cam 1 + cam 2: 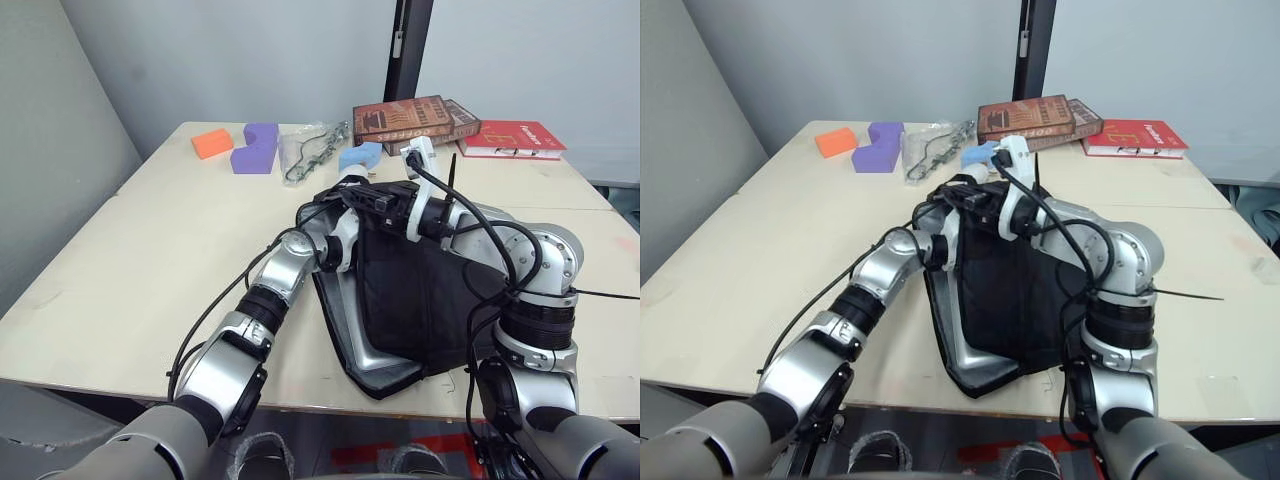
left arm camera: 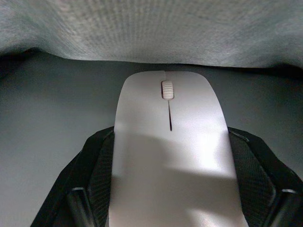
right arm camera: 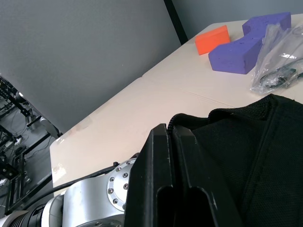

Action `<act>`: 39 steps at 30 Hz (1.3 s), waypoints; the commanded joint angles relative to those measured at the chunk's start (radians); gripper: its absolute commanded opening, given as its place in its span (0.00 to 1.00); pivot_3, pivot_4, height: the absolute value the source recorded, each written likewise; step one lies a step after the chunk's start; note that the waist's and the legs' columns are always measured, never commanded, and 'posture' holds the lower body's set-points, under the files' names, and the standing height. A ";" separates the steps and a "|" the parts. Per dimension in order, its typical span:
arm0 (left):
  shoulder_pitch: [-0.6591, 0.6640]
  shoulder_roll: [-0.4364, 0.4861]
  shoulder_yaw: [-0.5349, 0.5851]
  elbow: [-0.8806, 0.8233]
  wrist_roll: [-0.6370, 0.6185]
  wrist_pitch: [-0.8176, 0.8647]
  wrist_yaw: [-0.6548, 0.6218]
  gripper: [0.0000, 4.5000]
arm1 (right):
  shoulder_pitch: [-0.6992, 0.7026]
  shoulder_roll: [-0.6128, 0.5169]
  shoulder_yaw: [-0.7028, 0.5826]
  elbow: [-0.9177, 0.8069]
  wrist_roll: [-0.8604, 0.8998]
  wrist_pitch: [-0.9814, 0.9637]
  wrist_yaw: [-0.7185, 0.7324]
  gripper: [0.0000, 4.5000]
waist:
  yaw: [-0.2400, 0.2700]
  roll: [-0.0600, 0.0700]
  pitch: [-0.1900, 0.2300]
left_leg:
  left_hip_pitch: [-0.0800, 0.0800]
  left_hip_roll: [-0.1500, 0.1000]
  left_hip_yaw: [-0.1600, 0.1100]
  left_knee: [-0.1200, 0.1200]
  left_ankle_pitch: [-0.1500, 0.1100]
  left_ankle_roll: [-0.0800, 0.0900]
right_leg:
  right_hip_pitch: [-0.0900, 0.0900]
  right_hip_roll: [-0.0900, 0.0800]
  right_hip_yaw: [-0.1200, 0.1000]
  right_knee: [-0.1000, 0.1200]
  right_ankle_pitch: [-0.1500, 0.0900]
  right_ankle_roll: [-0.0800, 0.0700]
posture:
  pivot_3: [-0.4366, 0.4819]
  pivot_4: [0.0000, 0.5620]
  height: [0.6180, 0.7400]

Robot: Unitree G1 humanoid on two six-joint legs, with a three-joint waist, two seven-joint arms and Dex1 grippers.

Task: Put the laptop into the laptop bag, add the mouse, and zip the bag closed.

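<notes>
Left gripper (image 2: 170, 189): my two black fingers (image 2: 94, 179) are closed on the flanks of the mouse (image 2: 170, 142), scroll wheel pointing away from the wrist, so it enters nose first. Grey lining hangs just above it and a flat grey surface lies beneath (probably the laptop's lid, though I cannot be sure), which suggests the mouse is already inside the bag's mouth.

Right gripper (image 3: 176, 189): fingers pressed together on the far edge of the laptop bag (image 1: 420, 300), lifting the upper flap so the opening gapes for the other arm.

Laptop (image 1: 350, 335): a silver edge shows at the bag's near-left side; it sits inside, on the table (image 1: 130, 260).

Far side: an orange block (image 1: 211, 143), a purple block (image 1: 256, 148), a clear plastic packet (image 1: 310, 152) and books (image 1: 415, 118), well apart from the work.

The zip is not yet closed.
</notes>
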 commanded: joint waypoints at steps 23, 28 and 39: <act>0.189 0.191 0.089 -0.307 -0.081 0.119 -0.114 0.99 | -0.039 -0.011 0.025 -0.039 0.089 -0.062 0.015 0.00 | -0.001 0.001 0.000 | -0.001 0.000 0.000 -0.002 0.000 -0.001 | -0.002 0.000 -0.001 -0.003 0.000 0.000 | 0.48 0.27 0.95; 0.307 0.368 0.159 -0.543 -0.154 0.258 -0.158 0.99 | -0.027 -0.025 0.053 -0.022 0.070 -0.081 0.039 0.00 | -0.013 0.001 0.001 | -0.001 0.001 0.000 -0.003 -0.001 -0.001 | -0.003 0.001 -0.001 -0.003 0.000 0.000 | 0.48 0.27 0.95; 0.403 0.685 0.331 -0.571 -0.238 0.374 -0.212 0.99 | 0.029 -0.251 0.351 -0.022 -0.114 -0.248 0.305 0.00 | 0.001 0.002 0.001 | -0.001 0.002 0.000 -0.005 -0.001 -0.004 | -0.003 0.002 -0.002 -0.004 0.000 0.000 | 0.48 0.27 0.95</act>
